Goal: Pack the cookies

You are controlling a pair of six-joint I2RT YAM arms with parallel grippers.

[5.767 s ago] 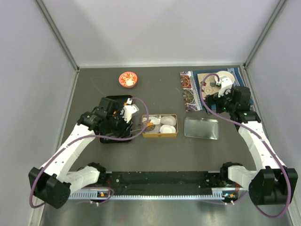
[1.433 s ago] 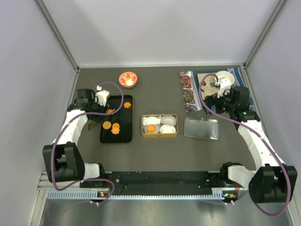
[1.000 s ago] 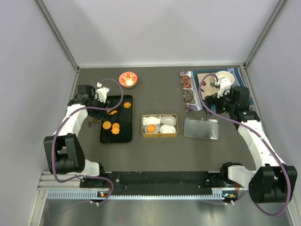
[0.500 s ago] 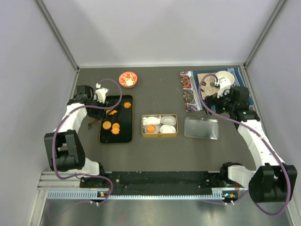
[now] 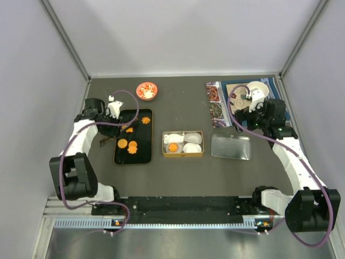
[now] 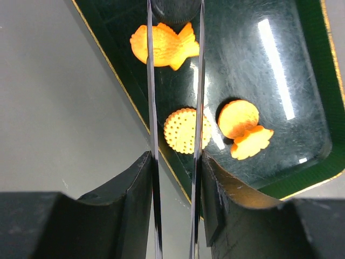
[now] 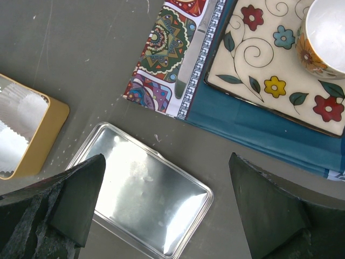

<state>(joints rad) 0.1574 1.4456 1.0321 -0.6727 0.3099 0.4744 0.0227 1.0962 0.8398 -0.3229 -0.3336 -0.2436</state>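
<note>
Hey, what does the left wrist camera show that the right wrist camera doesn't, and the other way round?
Only the left wrist view: the dark tray with a fish-shaped cookie beneath the left gripper, a dotted round cookie, and a plain disc touching a scalloped cookie.
Only the right wrist view: the silver lid below the wide-open right gripper, a corner of the gold tin with paper cups, the patterned cloth, and a floral plate carrying a cup.
Both: the grey table.

Glossy dark tray [image 6: 242,65], finely scratched; matt orange cookies [image 6: 178,132], one dotted. Shiny smooth metal lid [image 7: 145,197], gold metal tin [image 7: 51,134], printed cloth [image 7: 161,59], matt grey table [image 7: 81,48].
</note>
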